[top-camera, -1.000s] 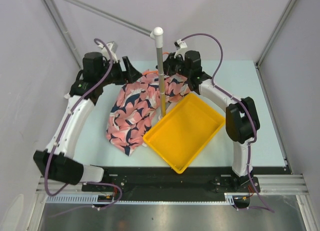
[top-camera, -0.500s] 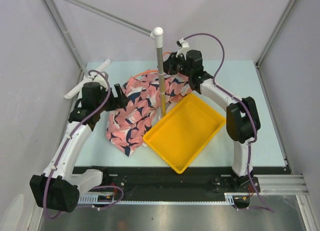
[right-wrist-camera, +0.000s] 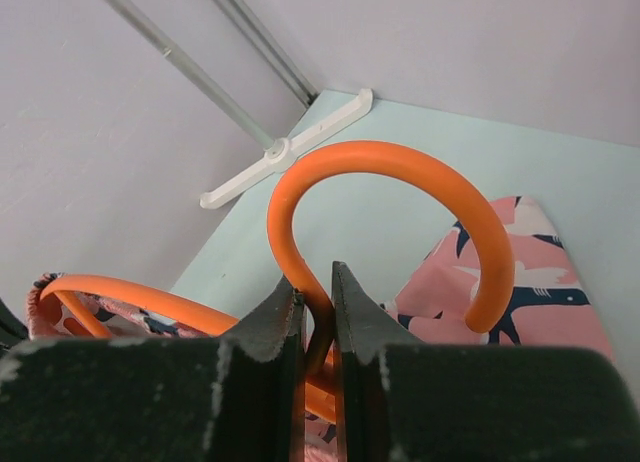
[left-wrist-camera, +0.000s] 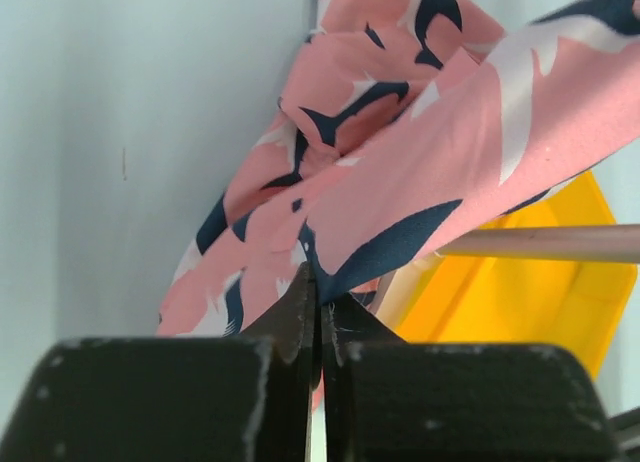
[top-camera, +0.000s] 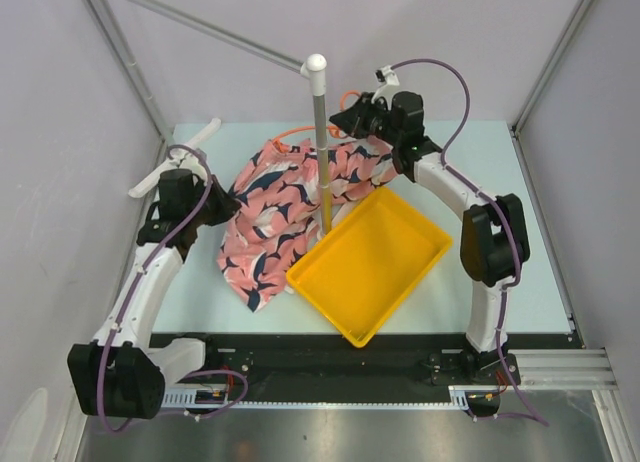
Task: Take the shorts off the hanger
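The salmon-pink shorts (top-camera: 275, 212) with navy and white shapes are stretched across the table left of the post, their top still on the orange hanger (top-camera: 300, 134). At the fabric's left edge, my left gripper (top-camera: 222, 204) is shut on the shorts. In the left wrist view its tips (left-wrist-camera: 320, 297) pinch a navy-edged fold of the shorts (left-wrist-camera: 430, 152). My right gripper (top-camera: 362, 117) is at the back and is shut on the hanger. In the right wrist view the jaws (right-wrist-camera: 318, 287) clamp the neck just below the curled hook (right-wrist-camera: 400, 162).
A yellow tray (top-camera: 370, 262) lies right of the shorts. Between them rises a grey post with a white cap (top-camera: 320, 132). A white foot piece (top-camera: 190, 147) lies at the back left. Slanted frame bars and pale walls close in both sides.
My left gripper drew away from the hanger toward the front left and shut on the shorts' edge. My right gripper carried the hanger back and to the right, stretching the fabric.
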Controlling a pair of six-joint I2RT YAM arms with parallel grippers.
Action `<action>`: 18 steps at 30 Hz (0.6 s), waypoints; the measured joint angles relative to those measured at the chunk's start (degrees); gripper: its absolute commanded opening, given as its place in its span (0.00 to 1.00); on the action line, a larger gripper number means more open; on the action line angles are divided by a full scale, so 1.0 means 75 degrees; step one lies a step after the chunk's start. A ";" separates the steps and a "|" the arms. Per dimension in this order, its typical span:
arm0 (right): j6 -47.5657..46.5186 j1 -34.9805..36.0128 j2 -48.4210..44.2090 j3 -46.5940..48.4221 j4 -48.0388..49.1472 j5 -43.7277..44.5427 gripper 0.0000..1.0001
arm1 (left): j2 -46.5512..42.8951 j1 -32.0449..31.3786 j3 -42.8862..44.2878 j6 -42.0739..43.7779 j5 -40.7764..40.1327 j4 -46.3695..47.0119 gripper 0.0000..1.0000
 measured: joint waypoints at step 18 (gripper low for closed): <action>0.1131 -0.1105 -0.0393 -0.0423 0.0487 0.0099 0.00 | -0.0023 0.0580 -0.0213 -0.0554 0.0586 0.0396 0.47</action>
